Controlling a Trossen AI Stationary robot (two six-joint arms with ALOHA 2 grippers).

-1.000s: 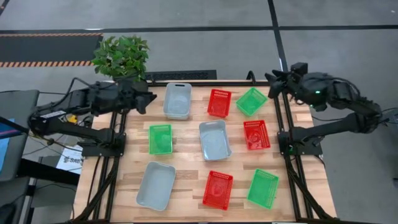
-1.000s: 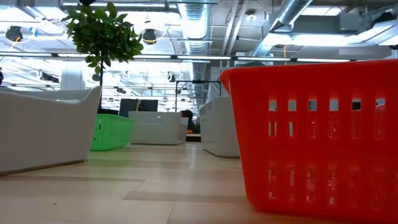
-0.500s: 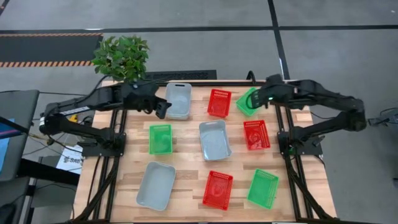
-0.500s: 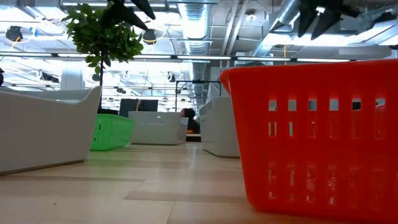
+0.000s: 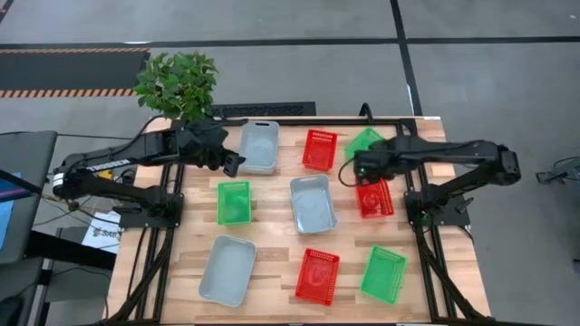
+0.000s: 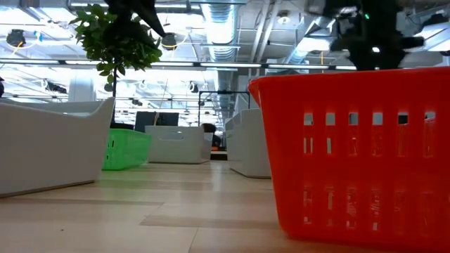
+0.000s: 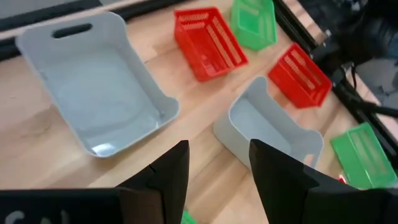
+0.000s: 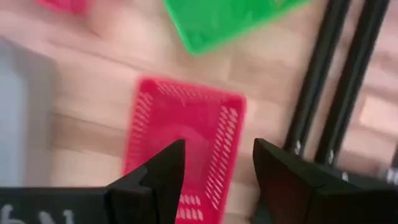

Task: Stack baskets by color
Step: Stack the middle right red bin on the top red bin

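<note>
Nine baskets sit flat on their bottoms on the wooden table. The far row holds a grey one (image 5: pixel 258 146), a red one (image 5: pixel 319 149) and a green one (image 5: pixel 367 138). In the middle row are green (image 5: pixel 233 202), grey (image 5: pixel 314 203) and red (image 5: pixel 374 197). The near row has grey (image 5: pixel 227 269), red (image 5: pixel 317 275) and green (image 5: pixel 383 273). My left gripper (image 5: pixel 231 163) (image 7: pixel 217 168) hangs open above the far grey basket's (image 7: pixel 93 93) near left corner. My right gripper (image 5: pixel 358 170) (image 8: pixel 217 165) is open, pointing down over the middle-row red basket (image 8: pixel 186 143).
A potted green plant (image 5: pixel 177 83) stands beyond the table's far left corner. Black frame rails (image 5: pixel 412 195) run along the table's left and right sides. Bare wood (image 5: pixel 272 231) shows between the baskets. In the low view the near red basket (image 6: pixel 358 154) fills the right side.
Both arms have come down and in over the table. My right gripper has swung from beyond the far right corner toward the middle-row red basket and tipped from nearly level to pointing down. My left gripper has sunk and moved toward the far grey basket's near left corner.
</note>
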